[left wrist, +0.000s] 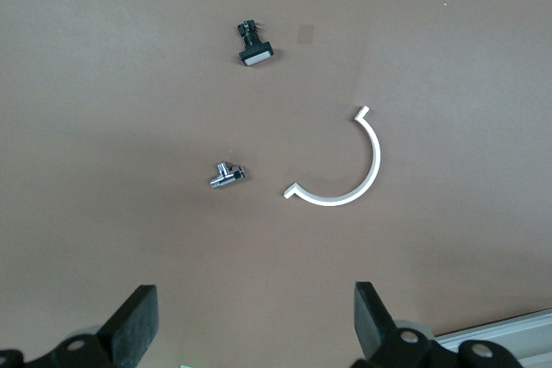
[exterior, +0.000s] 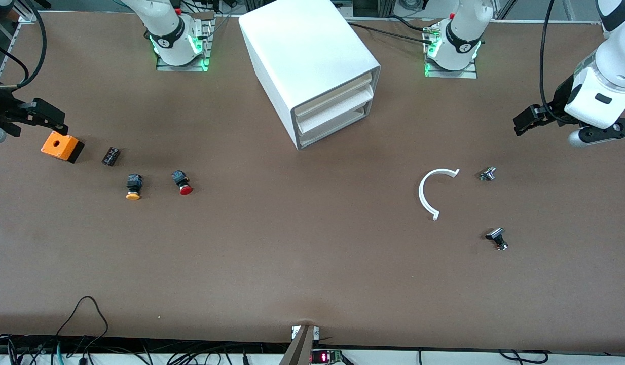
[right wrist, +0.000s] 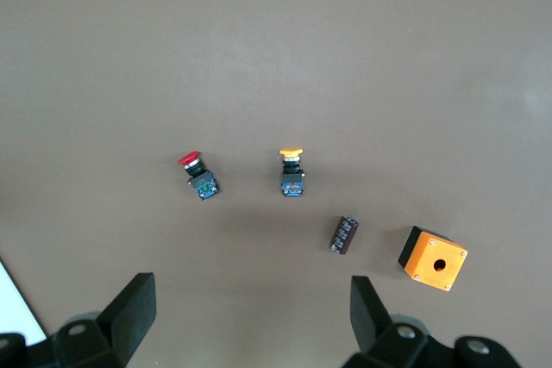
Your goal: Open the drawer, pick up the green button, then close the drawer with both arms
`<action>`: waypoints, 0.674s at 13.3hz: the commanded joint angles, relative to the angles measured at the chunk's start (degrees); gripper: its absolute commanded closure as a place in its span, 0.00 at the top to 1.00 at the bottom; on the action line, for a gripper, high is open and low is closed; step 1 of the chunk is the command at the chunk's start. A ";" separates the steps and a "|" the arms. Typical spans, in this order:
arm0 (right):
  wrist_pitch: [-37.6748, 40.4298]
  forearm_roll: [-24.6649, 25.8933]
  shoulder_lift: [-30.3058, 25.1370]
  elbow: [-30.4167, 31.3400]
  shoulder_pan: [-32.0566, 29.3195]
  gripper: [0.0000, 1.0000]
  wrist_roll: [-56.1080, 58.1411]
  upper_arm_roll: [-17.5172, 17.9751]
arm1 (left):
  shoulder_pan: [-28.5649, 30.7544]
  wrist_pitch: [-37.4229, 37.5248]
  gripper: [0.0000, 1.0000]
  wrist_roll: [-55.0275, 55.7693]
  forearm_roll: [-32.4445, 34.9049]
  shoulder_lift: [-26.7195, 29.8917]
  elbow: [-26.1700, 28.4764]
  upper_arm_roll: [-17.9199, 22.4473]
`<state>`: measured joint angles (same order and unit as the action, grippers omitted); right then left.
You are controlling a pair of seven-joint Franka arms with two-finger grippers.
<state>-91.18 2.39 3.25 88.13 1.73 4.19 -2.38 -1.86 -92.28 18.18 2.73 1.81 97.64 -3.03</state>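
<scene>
While the drawer (exterior: 337, 126) is sitting closed at the cabinet's (exterior: 307, 56) base, the left gripper (left wrist: 254, 325) is hanging spread wide and empty over a white arc (left wrist: 341, 170); the right gripper (right wrist: 250, 321), equally wide and empty, is hanging over an orange box (right wrist: 433, 259). No green button is showing.

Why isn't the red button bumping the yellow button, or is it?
Apart. The right wrist view shows bare table between the red button and the yellow button, and the front view shows the same gap.
</scene>
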 commanded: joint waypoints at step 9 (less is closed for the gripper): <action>0.56 0.77 0.00 -0.33 0.03 1.00 -0.58 0.10 | -0.08 1.49 1.00 -0.87 -0.09 -1.37 -2.71 -0.04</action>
<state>-91.18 2.39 3.26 88.13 1.73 4.19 -2.38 -1.87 -92.28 18.18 2.73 1.69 97.26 -3.04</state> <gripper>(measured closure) 0.000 0.000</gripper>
